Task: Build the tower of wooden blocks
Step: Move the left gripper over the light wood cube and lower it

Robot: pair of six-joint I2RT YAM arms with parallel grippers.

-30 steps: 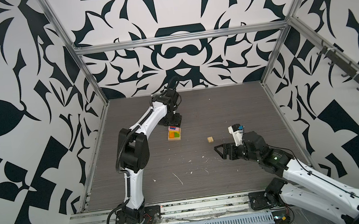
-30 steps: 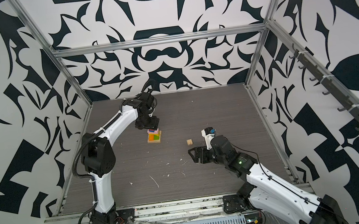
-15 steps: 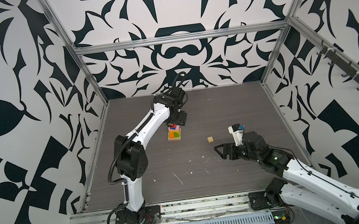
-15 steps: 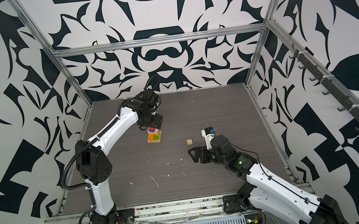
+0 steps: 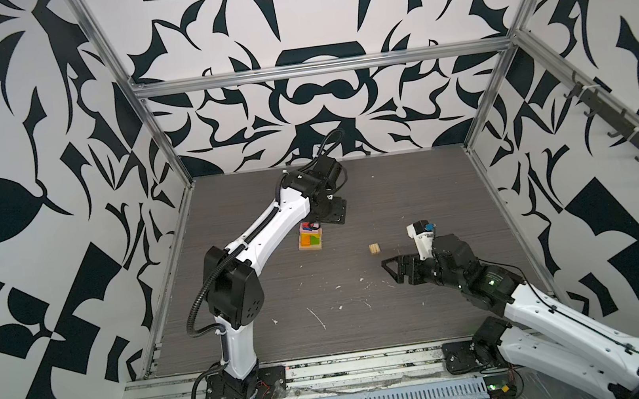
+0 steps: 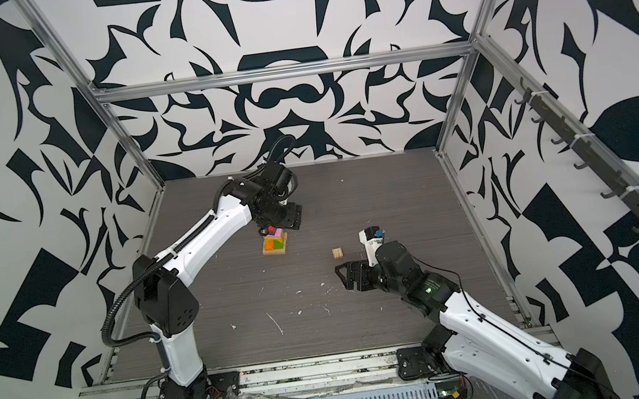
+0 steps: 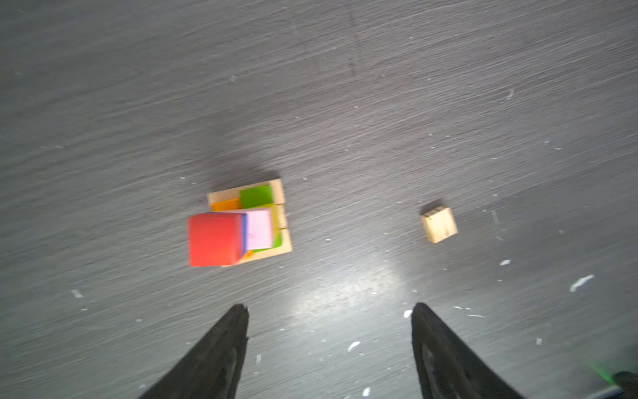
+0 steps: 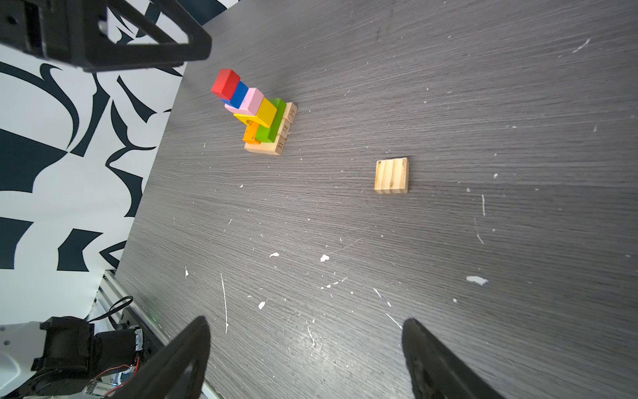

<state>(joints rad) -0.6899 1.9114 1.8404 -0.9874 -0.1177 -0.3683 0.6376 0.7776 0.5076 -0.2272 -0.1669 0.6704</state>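
The tower (image 5: 310, 238) (image 6: 274, 242) stands left of the floor's middle: a tan plank base (image 8: 266, 148), an orange and green layer, then yellow (image 8: 266, 112), pink (image 8: 252, 100), blue, and a red block (image 8: 225, 83) (image 7: 215, 239) on top. One tan cube (image 5: 375, 248) (image 6: 337, 253) (image 7: 439, 224) (image 8: 392, 175) lies alone on the floor to its right. My left gripper (image 5: 330, 213) (image 7: 329, 307) hangs open and empty just behind and above the tower. Just short of the tan cube, my right gripper (image 5: 395, 272) (image 8: 306, 321) is open and empty.
The dark wood-grain floor (image 5: 321, 291) carries scattered white flecks. Patterned walls with metal frame posts (image 5: 163, 153) close in three sides. Both arm bases are bolted to the rail (image 5: 351, 366) along the near edge.
My left gripper has drawn up and to the right, off the top of the tower, leaving the red block there. The right arm has not moved.
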